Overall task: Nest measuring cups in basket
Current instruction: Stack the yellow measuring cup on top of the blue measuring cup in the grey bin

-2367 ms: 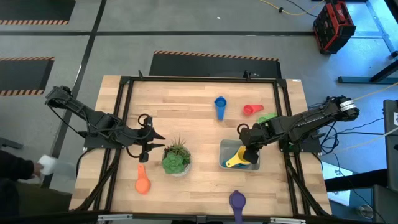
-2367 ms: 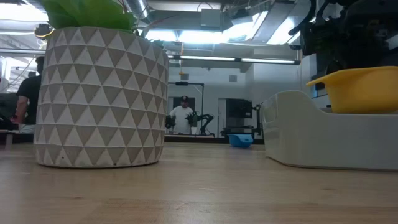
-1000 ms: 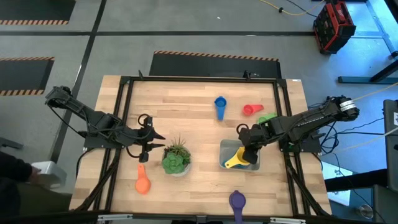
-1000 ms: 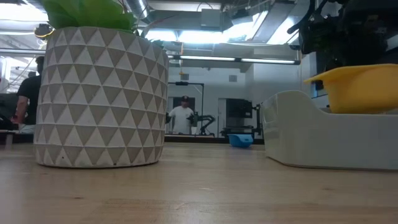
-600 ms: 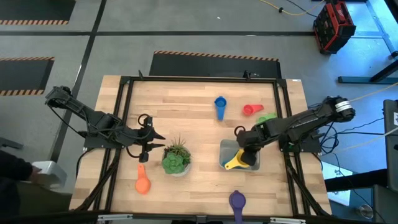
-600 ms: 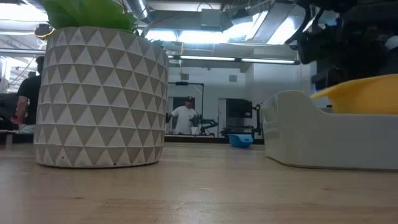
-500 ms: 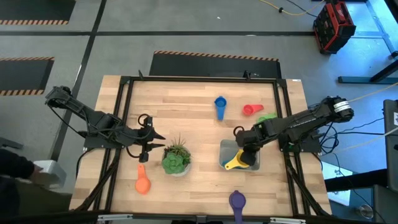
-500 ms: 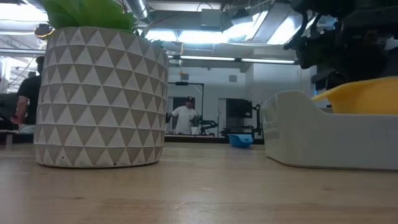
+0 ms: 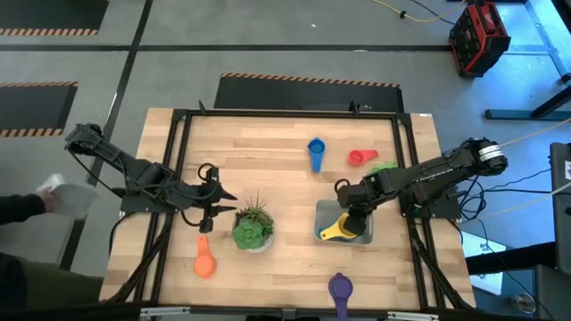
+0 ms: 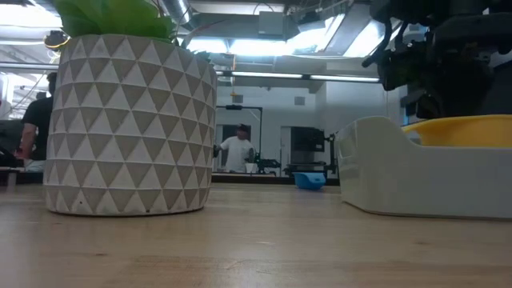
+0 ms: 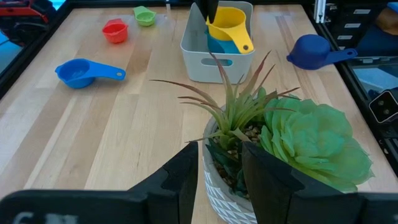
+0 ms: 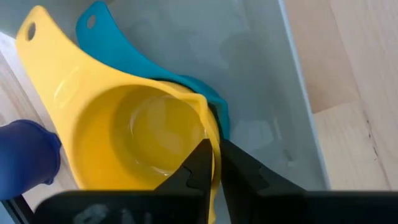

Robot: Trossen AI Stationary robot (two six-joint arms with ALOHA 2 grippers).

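Observation:
The basket (image 9: pixel 319 212) stands right of the potted plant (image 9: pixel 252 225). Inside it a teal cup (image 12: pixel 205 93) lies under a yellow cup (image 12: pixel 124 137), whose handle (image 9: pixel 330 234) sticks out over the basket's near-left rim. My right gripper (image 9: pixel 351 217) is over the basket, shut on the yellow cup. My left gripper (image 9: pixel 223 203) waits open, left of the plant, touching nothing. Loose on the table are the blue (image 9: pixel 315 152), red (image 9: pixel 359 158), green (image 9: pixel 384 168), orange (image 9: pixel 204 259) and purple (image 9: pixel 340 290) cups. My right gripper pinches the yellow cup's bowl rim (image 12: pixel 210 134) on the side away from the handle, one finger (image 12: pixel 198 163) inside the bowl and one outside. It comes from above, pointing down into the basket. The yellow bowl sits in the teal cup's bowl, its rim just above the basket's wall (image 10: pixel 400 172).
The potted plant's white pot (image 10: pixel 128 128) stands close in front of my left gripper. The blue cup (image 11: pixel 81 73), red cup (image 11: pixel 114 31) and green cup (image 11: pixel 144 15) lie beyond the basket toward the far edge. A person's hand (image 9: pixel 62 192) shows off the table's left side.
My right gripper has gone down a little, staying shut on the yellow cup. The cup has dropped a little to sit in the teal cup.

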